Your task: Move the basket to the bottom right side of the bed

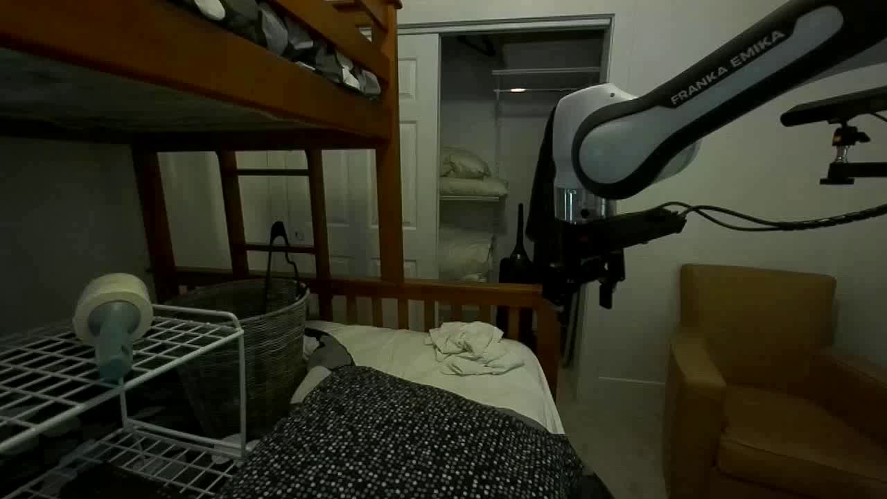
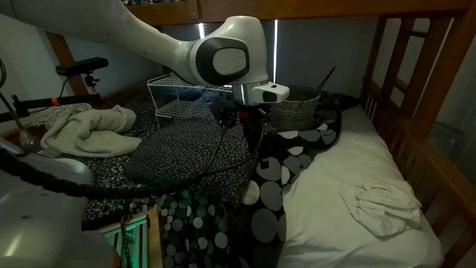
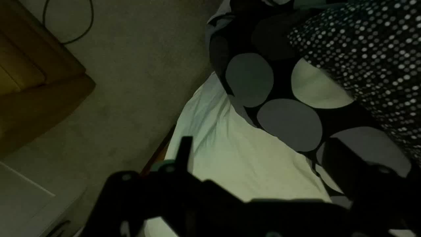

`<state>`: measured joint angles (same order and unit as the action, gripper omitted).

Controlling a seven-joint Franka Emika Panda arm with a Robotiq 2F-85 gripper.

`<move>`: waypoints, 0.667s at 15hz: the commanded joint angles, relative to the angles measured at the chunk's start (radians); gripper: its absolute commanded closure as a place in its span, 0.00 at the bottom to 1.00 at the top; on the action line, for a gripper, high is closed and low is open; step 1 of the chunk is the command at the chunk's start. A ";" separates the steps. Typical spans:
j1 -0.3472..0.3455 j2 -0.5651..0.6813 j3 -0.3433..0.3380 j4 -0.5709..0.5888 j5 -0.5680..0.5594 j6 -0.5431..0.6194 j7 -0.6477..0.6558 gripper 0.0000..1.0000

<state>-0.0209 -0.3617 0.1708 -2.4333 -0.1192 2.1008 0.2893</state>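
The grey round basket (image 1: pixel 274 353) stands upright on the bed, beside the white rack, with a dark thin hanger-like piece sticking up from it. It also shows in an exterior view (image 2: pixel 295 115), partly behind the arm. It is out of the wrist view. The bed (image 1: pixel 395 343) has a pale sheet, a dark speckled blanket and a slatted wooden rail; its sheet also shows in an exterior view (image 2: pixel 346 160) and in the wrist view (image 3: pixel 236 154). My gripper (image 3: pixel 261 144) is open with nothing between its fingers. It hangs (image 1: pixel 582 298) above the bed, apart from the basket.
A white wire rack (image 1: pixel 239 374) stands beside the basket, with a pale tape roll (image 1: pixel 114 308) on top. The upper bunk (image 1: pixel 263 97) overhangs. A crumpled cloth (image 2: pixel 383 208) lies near the rail (image 1: pixel 478 294). A tan armchair (image 1: pixel 755 333) stands off the bed. A beige blanket (image 2: pixel 89 130) lies bunched.
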 commanded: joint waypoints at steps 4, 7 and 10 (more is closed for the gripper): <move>0.016 0.001 -0.015 0.002 -0.006 -0.003 0.004 0.00; 0.016 0.001 -0.015 0.002 -0.006 -0.003 0.004 0.00; 0.003 0.012 -0.018 0.017 0.010 0.045 0.068 0.00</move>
<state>-0.0207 -0.3617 0.1694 -2.4325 -0.1189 2.1047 0.2964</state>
